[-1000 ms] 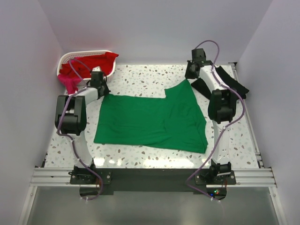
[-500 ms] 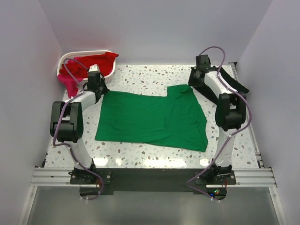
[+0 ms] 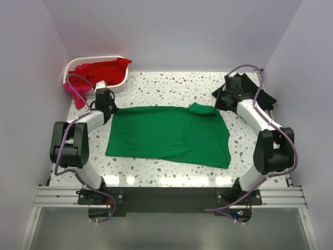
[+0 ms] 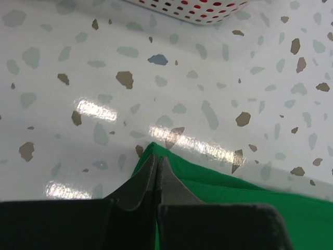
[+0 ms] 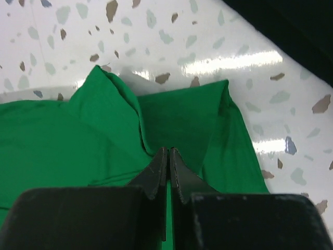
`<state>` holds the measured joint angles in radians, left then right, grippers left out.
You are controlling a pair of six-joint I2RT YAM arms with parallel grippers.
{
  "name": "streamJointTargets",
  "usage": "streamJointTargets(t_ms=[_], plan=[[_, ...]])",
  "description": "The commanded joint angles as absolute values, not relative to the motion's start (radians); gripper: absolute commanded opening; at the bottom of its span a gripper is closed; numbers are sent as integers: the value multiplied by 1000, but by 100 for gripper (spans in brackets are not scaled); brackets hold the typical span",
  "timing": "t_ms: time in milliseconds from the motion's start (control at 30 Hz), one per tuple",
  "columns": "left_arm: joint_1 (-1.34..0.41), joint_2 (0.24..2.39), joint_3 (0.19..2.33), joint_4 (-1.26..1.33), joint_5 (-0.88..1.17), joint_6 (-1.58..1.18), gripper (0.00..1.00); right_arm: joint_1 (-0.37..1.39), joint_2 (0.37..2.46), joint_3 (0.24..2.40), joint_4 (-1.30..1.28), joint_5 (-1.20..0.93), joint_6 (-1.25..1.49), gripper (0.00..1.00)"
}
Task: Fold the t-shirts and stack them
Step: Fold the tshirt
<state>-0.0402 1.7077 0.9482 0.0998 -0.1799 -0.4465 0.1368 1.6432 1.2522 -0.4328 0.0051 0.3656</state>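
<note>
A bright green t-shirt [image 3: 169, 134] lies spread flat in the middle of the table. My left gripper [image 3: 110, 108] [image 4: 157, 159] is shut on its far left corner, and green cloth [image 4: 218, 198] shows past and between the fingertips. My right gripper [image 3: 218, 100] [image 5: 169, 151] is shut on the shirt's far right part, where the cloth bunches into a small hump [image 3: 202, 109] [image 5: 119, 114]. A black t-shirt [image 3: 266, 97] [image 5: 291, 31] lies at the far right behind the right arm. Red [image 3: 101, 70] and pink [image 3: 78, 95] t-shirts fill and hang from the basket.
The white lattice basket [image 3: 118, 83] [image 4: 197, 6] stands at the far left corner, just beyond my left gripper. Side walls close in the table left and right. Speckled tabletop [image 3: 166, 88] shows beyond the green shirt and along its near edge.
Both arms swung outward. The right gripper moved right and nearer, pulling the far right part of the green shirt up into a small hump. The left gripper shifted slightly nearer with its corner.
</note>
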Motion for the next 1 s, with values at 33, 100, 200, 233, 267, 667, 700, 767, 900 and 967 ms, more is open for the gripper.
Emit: streamJointTargets(t_ms=[33, 100, 200, 233, 267, 667, 700, 767, 900, 967], plan=[[-35, 1585, 873, 146, -247, -483, 0, 144, 1494, 1160, -405, 21, 376, 0], [-35, 1559, 845, 153, -264, -498, 0, 146, 1459, 1121, -413, 34, 377, 0], [-35, 1510, 787, 164, -278, -512, 0, 149, 1396, 1075, -428, 48, 377, 0], [-35, 1488, 776, 167, -279, -515, 0, 149, 1381, 1063, -436, 52, 379, 0], [-35, 1476, 766, 169, -282, -518, 0, 149, 1353, 1043, -439, 54, 380, 0], [-35, 1348, 646, 147, -299, -549, 0, 202, 1215, 914, -471, 87, 399, 0], [-35, 1339, 631, 146, -299, -551, 0, 207, 1207, 908, -474, 90, 399, 0], [-35, 1313, 609, 138, -299, -558, 0, 215, 1184, 887, -477, 98, 406, 0], [-35, 1249, 569, 123, -310, -574, 0, 241, 1149, 848, -483, 118, 420, 0], [-35, 1224, 554, 120, -318, -581, 0, 247, 1134, 833, -486, 132, 425, 0]])
